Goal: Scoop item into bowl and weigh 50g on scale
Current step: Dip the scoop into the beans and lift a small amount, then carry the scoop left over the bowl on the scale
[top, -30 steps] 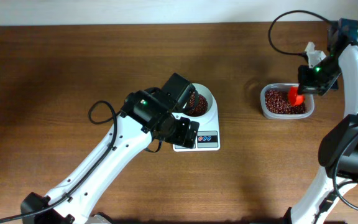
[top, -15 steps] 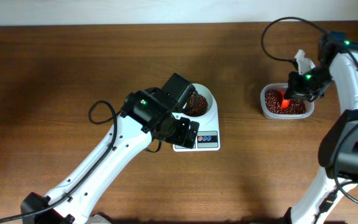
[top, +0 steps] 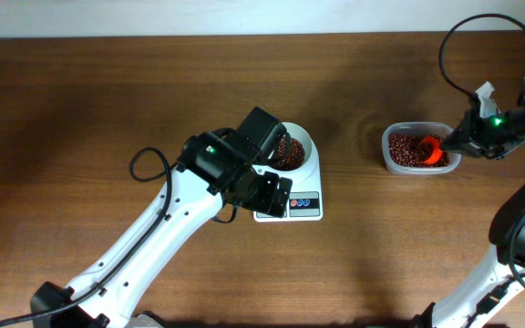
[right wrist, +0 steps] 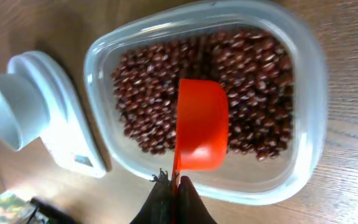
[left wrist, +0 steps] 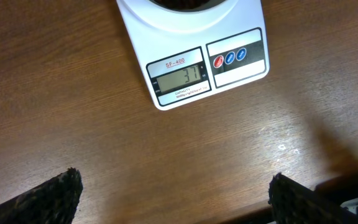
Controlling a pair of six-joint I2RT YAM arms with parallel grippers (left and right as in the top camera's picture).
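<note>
The right tool (right wrist: 174, 185) pinches a glossy orange scoop (right wrist: 201, 134) over oval beans (right wrist: 253, 68) (clear rounded tub (right wrist: 306, 93)). The left tool (left wrist: 173, 202) stands spread.

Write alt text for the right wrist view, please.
The right gripper, shut on the thin handle of a red scoop, holds it over a clear tub of dark red-brown beans. At left, on the wooden table, stands a white scale with a white bowl on it.
</note>
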